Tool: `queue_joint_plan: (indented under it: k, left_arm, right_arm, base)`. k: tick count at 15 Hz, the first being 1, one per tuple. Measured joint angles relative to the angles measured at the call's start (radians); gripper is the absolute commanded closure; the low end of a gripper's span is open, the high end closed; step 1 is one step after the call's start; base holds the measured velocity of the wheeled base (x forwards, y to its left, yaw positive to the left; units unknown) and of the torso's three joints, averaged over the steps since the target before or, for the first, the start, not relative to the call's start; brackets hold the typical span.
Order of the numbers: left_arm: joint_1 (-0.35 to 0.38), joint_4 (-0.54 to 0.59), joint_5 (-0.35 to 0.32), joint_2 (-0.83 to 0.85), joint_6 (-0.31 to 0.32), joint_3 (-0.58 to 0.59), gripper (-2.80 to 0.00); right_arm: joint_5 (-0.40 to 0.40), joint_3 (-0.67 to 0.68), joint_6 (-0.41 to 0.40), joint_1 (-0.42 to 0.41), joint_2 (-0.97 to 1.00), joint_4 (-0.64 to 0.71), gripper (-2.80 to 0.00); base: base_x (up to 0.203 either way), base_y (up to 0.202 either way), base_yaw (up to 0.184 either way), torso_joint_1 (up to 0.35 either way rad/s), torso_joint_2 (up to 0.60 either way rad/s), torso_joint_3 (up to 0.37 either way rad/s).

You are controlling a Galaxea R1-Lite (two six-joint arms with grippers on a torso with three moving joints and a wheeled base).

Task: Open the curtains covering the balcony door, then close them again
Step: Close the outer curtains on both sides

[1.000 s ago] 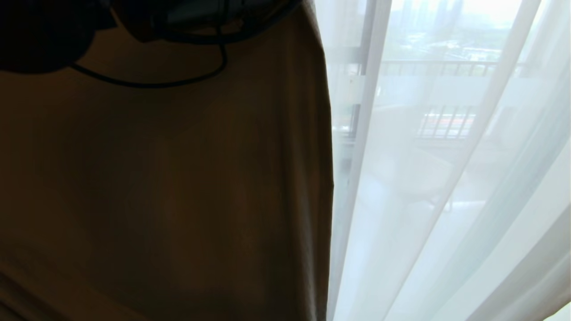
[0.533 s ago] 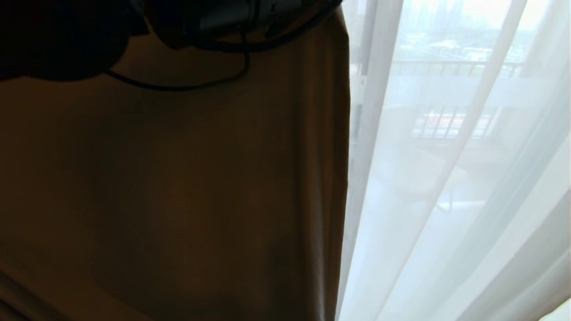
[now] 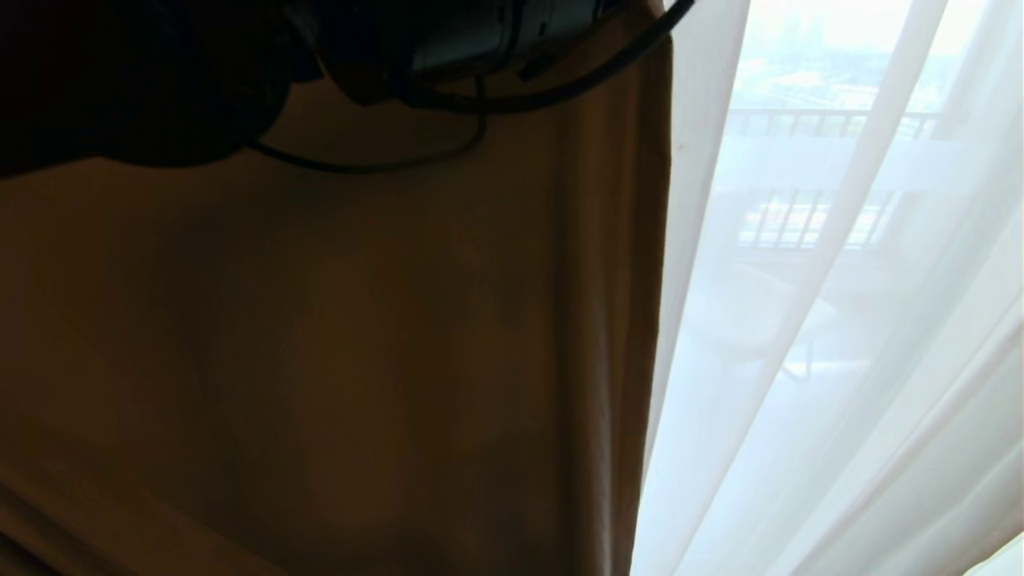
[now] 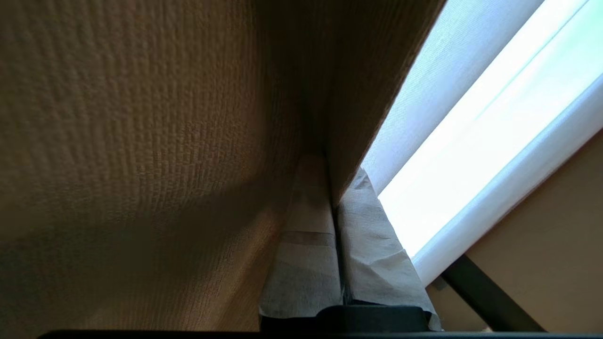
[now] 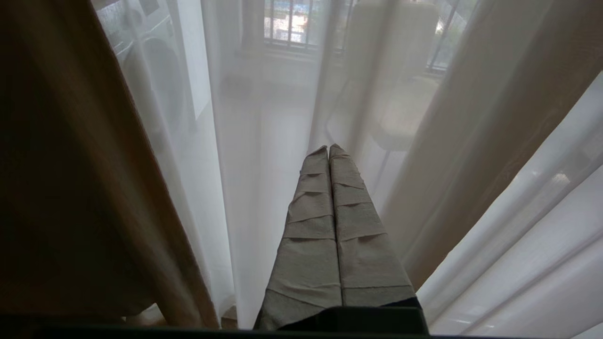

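Note:
The curtains fill every view. A heavy beige-tan drape (image 3: 360, 336) covers the left two thirds of the head view, and thin white sheers (image 3: 840, 384) hang to its right. My left arm (image 3: 448, 40) reaches in at the top of the drape. In the left wrist view my left gripper (image 4: 332, 188) is shut on the drape's ribbed edge (image 4: 348, 141), with the fabric pinched between its grey-taped fingers (image 4: 306, 263). The balcony door (image 3: 800, 164) shows hazily through the sheers. My right gripper (image 5: 328, 148) is shut and empty, pointing at the sheers (image 5: 264, 141).
Beyond the glass a balcony railing (image 3: 808, 120) and a pale chair (image 3: 752, 320) show through the sheers. A black bar (image 4: 485, 296) runs beside the sheers in the left wrist view. Another tan drape (image 5: 461, 155) hangs to one side of my right gripper.
My left arm has moved to the right, pulling the tan drape's edge with it. The drape now covers more of the sheers and the dark door frame. The right gripper has not moved.

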Motion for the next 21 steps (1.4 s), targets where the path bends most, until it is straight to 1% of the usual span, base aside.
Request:
queue_joint_plan:
  k: [5, 7, 10, 12, 14, 16, 19, 21]
  left_arm:
    - [-0.03, 0.001, -0.001, 0.021, 0.001, -0.014, 0.0]
    - [-0.031, 0.004, 0.0, 0.023, 0.001, -0.012, 0.0]
    - [-0.001, 0.025, 0.0, 0.005, 0.001, 0.011, 0.0]
    - [0.034, 0.03, 0.0, -0.029, 0.019, 0.061, 0.0]
    - [0.084, 0.032, -0.001, -0.08, 0.039, 0.132, 0.0]
    - [0.15, 0.032, -0.001, -0.147, 0.045, 0.224, 0.0]
    - [0.294, 0.029, -0.001, -0.272, 0.075, 0.384, 0.0]
    - [0.411, 0.029, -0.001, -0.355, 0.092, 0.49, 0.0]
  right_arm:
    - [0.0, 0.0, 0.0, 0.0, 0.0, 0.0, 0.0]
    - [0.0, 0.0, 0.0, 0.0, 0.0, 0.0, 0.0]
    - [0.0, 0.0, 0.001, 0.0, 0.0, 0.0, 0.0]
    - [0.0, 0.0, 0.0, 0.0, 0.0, 0.0, 0.0]
    - [0.0, 0.0, 0.001, 0.0, 0.0, 0.0, 0.0]
    - [0.0, 0.0, 0.001, 0.0, 0.0, 0.0, 0.0]
    - [0.0, 0.0, 0.0, 0.0, 0.0, 0.0, 0.0]
    - [0.0, 0.0, 0.0, 0.0, 0.0, 0.0, 0.0]
  base:
    - [0.0, 0.0, 0.0, 0.0, 0.0, 0.0]
    - [0.0, 0.0, 0.0, 0.0, 0.0, 0.0]
    - [0.0, 0.0, 0.0, 0.0, 0.0, 0.0]
    - [0.0, 0.0, 0.0, 0.0, 0.0, 0.0]
    - [0.0, 0.0, 0.0, 0.0, 0.0, 0.0]
    - [0.0, 0.0, 0.0, 0.0, 0.0, 0.0]
    - [0.0, 0.0, 0.0, 0.0, 0.0, 0.0]
    - [0.0, 0.0, 0.0, 0.0, 0.0, 0.0]
